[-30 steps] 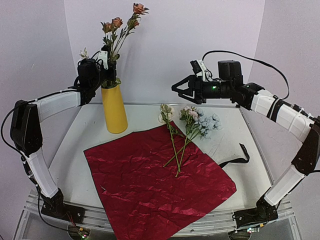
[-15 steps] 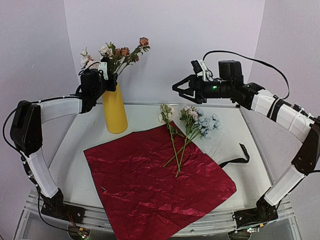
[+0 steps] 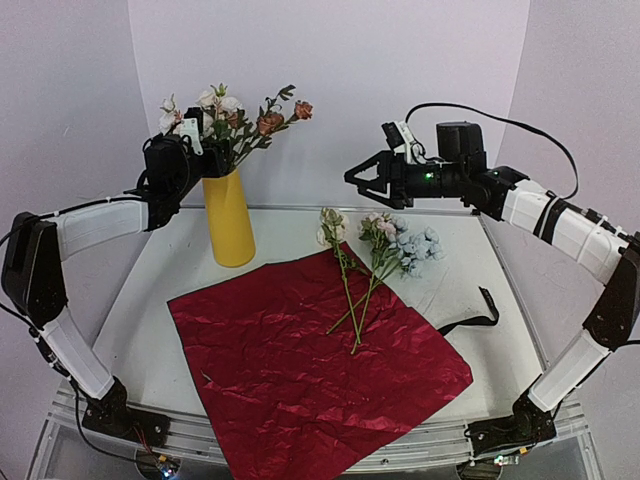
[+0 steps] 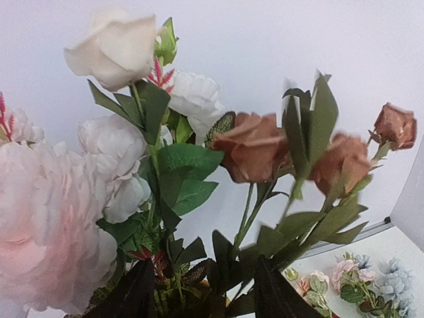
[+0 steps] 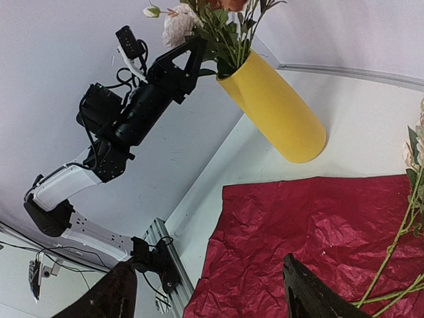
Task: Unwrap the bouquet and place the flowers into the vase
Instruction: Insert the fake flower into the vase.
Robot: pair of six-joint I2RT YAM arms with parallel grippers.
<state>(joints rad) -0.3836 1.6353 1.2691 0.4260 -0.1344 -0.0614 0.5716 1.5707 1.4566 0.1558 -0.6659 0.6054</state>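
Left jaws just spread: rust stems point(image 3: 270, 122) now stand freed in vase point(image 3: 228, 222), 10 o'clock on desk point(image 3: 150, 295). Right jaws spread, empty. Remaining flowers point(image 3: 372, 250) lie at 1 o'clock, across paper point(image 3: 310, 370) edge, likely next.

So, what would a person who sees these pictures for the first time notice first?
Most likely the yellow vase at the back left, holding white and rust flowers, with the left gripper open at their stems. Then the big dark red wrapping paper spread flat in the middle, a few loose flowers lying across its far edge, and the right gripper open in the air at the back right.
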